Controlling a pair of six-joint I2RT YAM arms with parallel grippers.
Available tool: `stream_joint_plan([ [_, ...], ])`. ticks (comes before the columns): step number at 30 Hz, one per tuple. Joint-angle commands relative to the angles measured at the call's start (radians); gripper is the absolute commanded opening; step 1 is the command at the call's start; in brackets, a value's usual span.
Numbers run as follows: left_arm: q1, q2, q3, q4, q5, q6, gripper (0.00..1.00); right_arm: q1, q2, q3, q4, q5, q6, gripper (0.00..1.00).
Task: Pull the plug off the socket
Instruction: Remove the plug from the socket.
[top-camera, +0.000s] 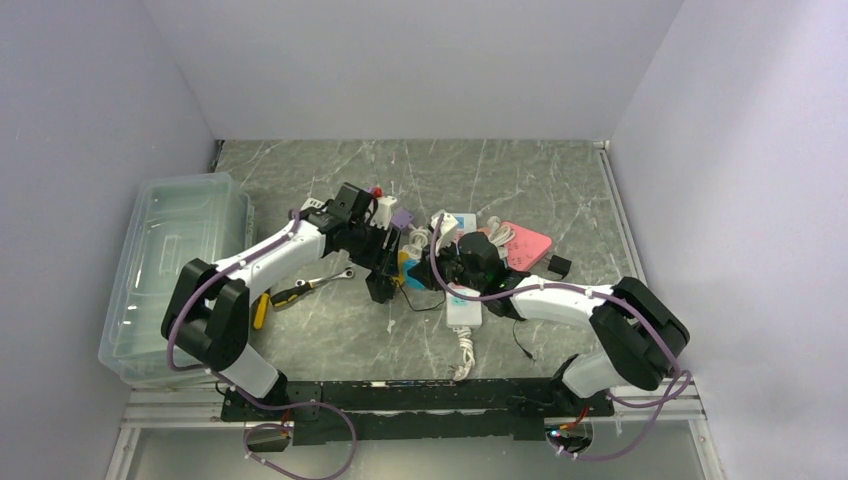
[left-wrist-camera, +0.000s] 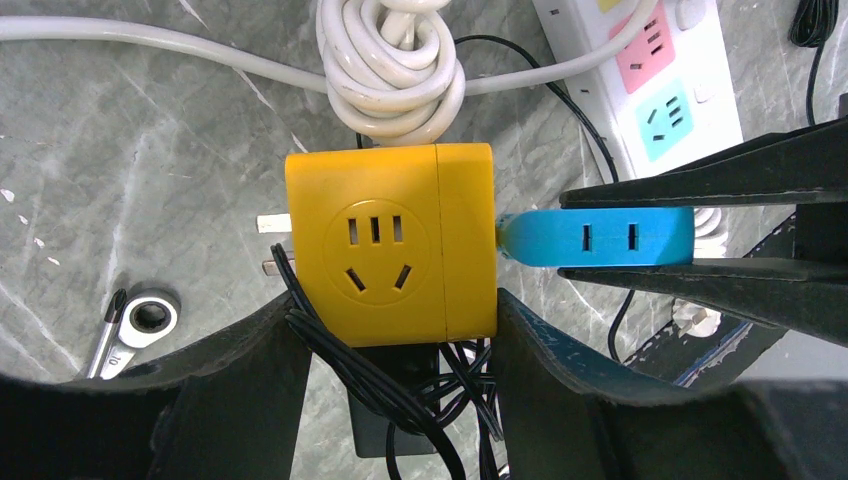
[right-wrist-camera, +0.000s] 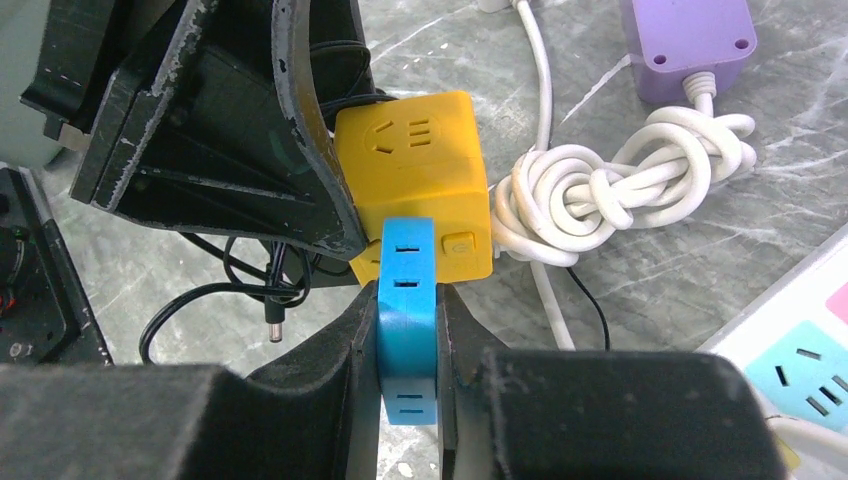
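As right fingers (right-wrist-camera: 460, 350) pinch plug (right-wrist-camera: 408, 300), socket's (right-wrist-camera: 420, 170) clamped

Clear bin (top-camera: 150, 300) (far left), wrench (left-wrist-camera: 135, 325), purple adapter (right-wrist-camera: 690, 35) on table (top-camera: 560, 180).

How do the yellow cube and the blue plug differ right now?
The yellow cube is a chunky block; the blue plug is a slim flat bar. The cube's face shows a five-hole outlet; the plug shows only paired slots. The left gripper clamps the cube; the right gripper clamps the plug. Both are gripped, the plug's end against the cube's side.
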Motion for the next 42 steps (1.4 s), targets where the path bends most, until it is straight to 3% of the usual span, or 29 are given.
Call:
stream_joint_plan([
  [1, 0.000, 0.011, 0.019, -0.008, -0.041, 0.036, 0.00, -0.019, -0.013, 0.039, 0.063, -0.015, 0.015, 0.00],
  [6, 0.012, 0.014, 0.023, -0.016, -0.051, 0.016, 0.00, 0.006, -0.008, 0.038, 0.067, 0.035, -0.001, 0.00],
  [14, 0.077, 0.039, 0.022, -0.006, 0.019, -0.030, 0.00, 0.144, -0.006, 0.066, 0.037, 0.181, -0.087, 0.00],
  [20, 0.080, 0.041, 0.024, -0.010, 0.001, -0.019, 0.00, 0.163, -0.002, 0.076, 0.024, 0.193, -0.092, 0.00],
  [25, 0.076, 0.019, 0.018, -0.009, -0.022, 0.007, 0.00, 0.131, -0.022, 0.061, 0.030, 0.182, -0.069, 0.00],
  [35, 0.058, -0.011, 0.014, -0.005, -0.048, 0.036, 0.00, -0.046, -0.087, -0.006, 0.080, 0.010, 0.021, 0.00],
  [39, 0.063, -0.023, 0.015, 0.004, -0.040, 0.016, 0.00, -0.053, -0.088, 0.000, 0.048, 0.053, 0.007, 0.00],
  [42, 0.083, -0.067, -0.007, 0.052, 0.043, 0.003, 0.00, -0.064, -0.053, 0.023, 0.014, 0.099, 0.025, 0.00],
])
